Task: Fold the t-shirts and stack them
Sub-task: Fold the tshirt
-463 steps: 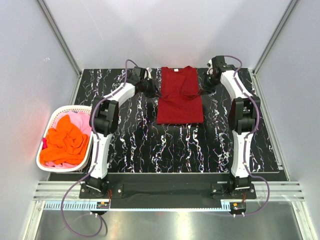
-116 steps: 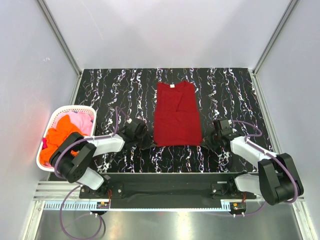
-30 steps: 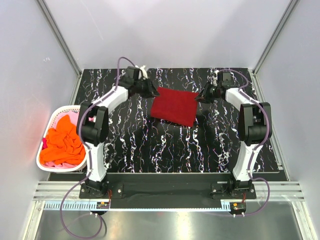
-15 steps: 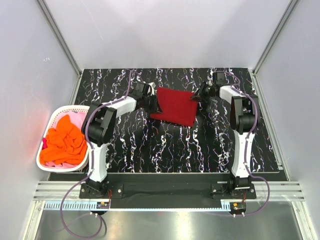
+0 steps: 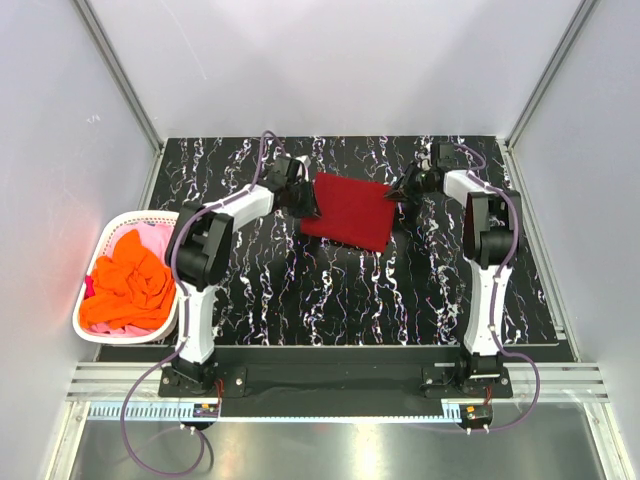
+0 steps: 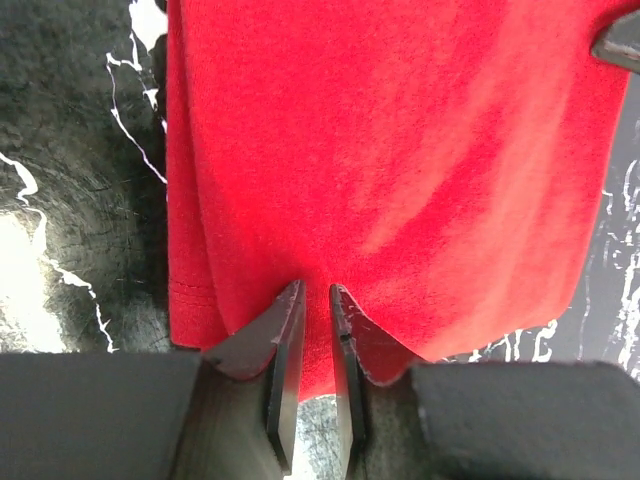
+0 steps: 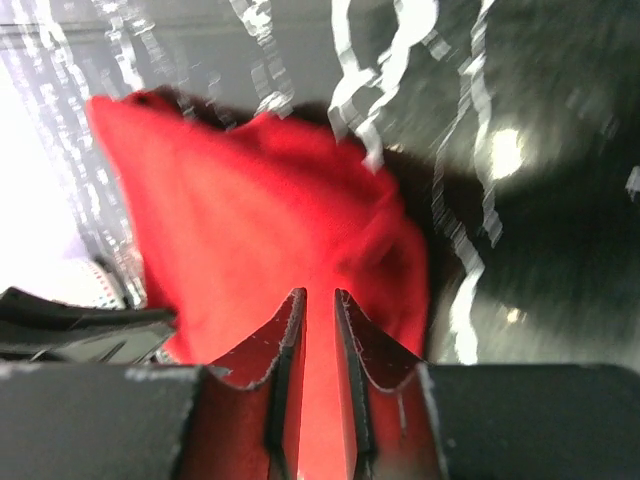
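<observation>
The folded red shirt (image 5: 347, 208) sits askew near the far edge of the worktop (image 5: 300, 290), midway across, left jaws and right jaws clenched on its opposite edges (thin bites at the hem), so an uneven pull or release could drag the layers and spoil the fold.

t-shirt (image 5: 348, 208): matt red cloth | table (image 5: 330, 290): glossy marbled | basket (image 5: 130, 219): white plastic

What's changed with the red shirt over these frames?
The dark red cloth t-shirt is now folded in half: both grippers carried its near hem to the far end. The left gripper and right gripper still pinch its sides. The white plastic basket stayed put.
</observation>
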`<state>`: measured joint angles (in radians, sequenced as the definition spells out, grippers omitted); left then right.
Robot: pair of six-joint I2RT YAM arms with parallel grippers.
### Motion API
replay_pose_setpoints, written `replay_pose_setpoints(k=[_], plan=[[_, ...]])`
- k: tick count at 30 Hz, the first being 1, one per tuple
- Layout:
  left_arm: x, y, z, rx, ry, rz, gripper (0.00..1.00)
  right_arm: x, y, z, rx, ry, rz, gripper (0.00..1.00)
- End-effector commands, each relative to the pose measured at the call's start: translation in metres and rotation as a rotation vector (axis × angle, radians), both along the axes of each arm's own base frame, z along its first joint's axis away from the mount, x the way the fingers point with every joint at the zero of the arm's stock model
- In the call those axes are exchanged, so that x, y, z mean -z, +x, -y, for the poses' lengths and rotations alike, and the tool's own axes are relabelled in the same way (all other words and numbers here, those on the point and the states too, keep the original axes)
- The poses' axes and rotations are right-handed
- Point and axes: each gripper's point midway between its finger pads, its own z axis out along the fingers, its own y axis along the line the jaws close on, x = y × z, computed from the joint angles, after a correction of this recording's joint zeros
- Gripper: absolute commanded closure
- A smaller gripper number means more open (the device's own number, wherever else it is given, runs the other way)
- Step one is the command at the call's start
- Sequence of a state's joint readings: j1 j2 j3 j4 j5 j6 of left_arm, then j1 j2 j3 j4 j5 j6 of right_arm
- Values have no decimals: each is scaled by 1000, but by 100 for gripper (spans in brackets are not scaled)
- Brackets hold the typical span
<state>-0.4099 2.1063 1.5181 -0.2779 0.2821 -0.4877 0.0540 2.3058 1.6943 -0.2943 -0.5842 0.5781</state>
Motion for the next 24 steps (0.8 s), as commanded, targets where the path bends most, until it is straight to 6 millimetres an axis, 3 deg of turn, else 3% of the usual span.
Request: replay_pose_setpoints(k=[1, 2, 5, 8, 10, 14, 15, 18, 19, 22, 24], plan=[[-58, 6, 6, 22, -76, 86, 78, -78, -5, -10, -9, 2, 125, 76], [-69, 1, 10, 35, -105, 86, 77, -85, -15, -19, -21, 9, 125, 75], [-73, -10, 11, 41, -135, 62, 78, -93, -41, -48, -83, 23, 120, 76], [-60, -18, 5, 21, -113, 35, 78, -91, -61, -70, -114, 30, 95, 76], [-51, -23, 1, 13, -97, 18, 78, -90, -75, -97, -169, 50, 93, 76], [-33, -23, -3, -3, -81, 18, 78, -64, -91, -122, -216, 49, 45, 76], [-28, -23, -4, -6, -74, 15, 78, -58, -91, -124, -225, 52, 36, 76], [-9, -18, -8, -29, -41, 2, 79, -15, -97, -124, -241, 36, -45, 77], [-1, -18, -10, -39, -25, -8, 80, 7, -105, -118, -244, 13, -85, 77], [18, -15, -22, -94, 32, -26, 80, 41, -120, -91, -197, -77, -142, 77], [22, -15, -23, -104, 38, -35, 81, 41, -122, -78, -186, -109, -129, 77]])
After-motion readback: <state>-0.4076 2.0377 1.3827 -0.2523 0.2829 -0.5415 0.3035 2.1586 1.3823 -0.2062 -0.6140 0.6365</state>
